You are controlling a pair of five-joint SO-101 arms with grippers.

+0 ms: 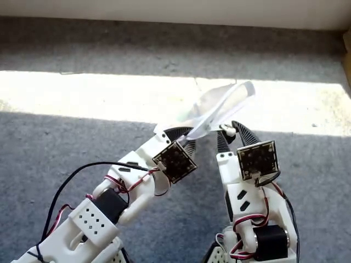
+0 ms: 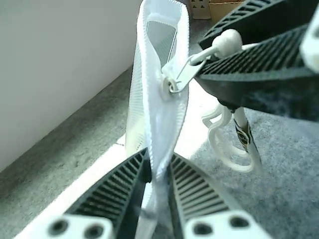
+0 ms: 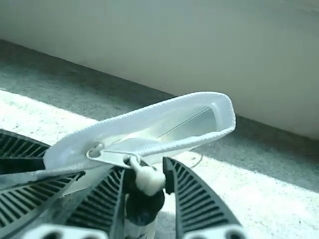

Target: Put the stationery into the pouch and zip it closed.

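Observation:
A white, see-through pouch (image 1: 219, 107) is held up over the grey carpet between both arms. My left gripper (image 1: 186, 137) is shut on the pouch's near end (image 2: 158, 149), with its fingers (image 2: 194, 189) pinching the fabric. The zipper slider (image 2: 172, 84) sits near that end, and beyond it the pouch mouth (image 3: 199, 117) gapes open. My right gripper (image 3: 144, 172) is shut on the white bead of the zipper pull (image 3: 147, 180) (image 1: 227, 130), just right of the left gripper. A slim dark thing (image 2: 242, 132) and a white looped cord (image 2: 224, 147) hang beneath the right gripper; I cannot tell what the dark thing is.
Grey carpet (image 1: 66, 153) covers the surface, crossed by a bright sunlit band (image 1: 82, 93). A pale wall (image 1: 164, 8) runs along the far edge. A cardboard box corner (image 1: 347, 55) shows at the far right.

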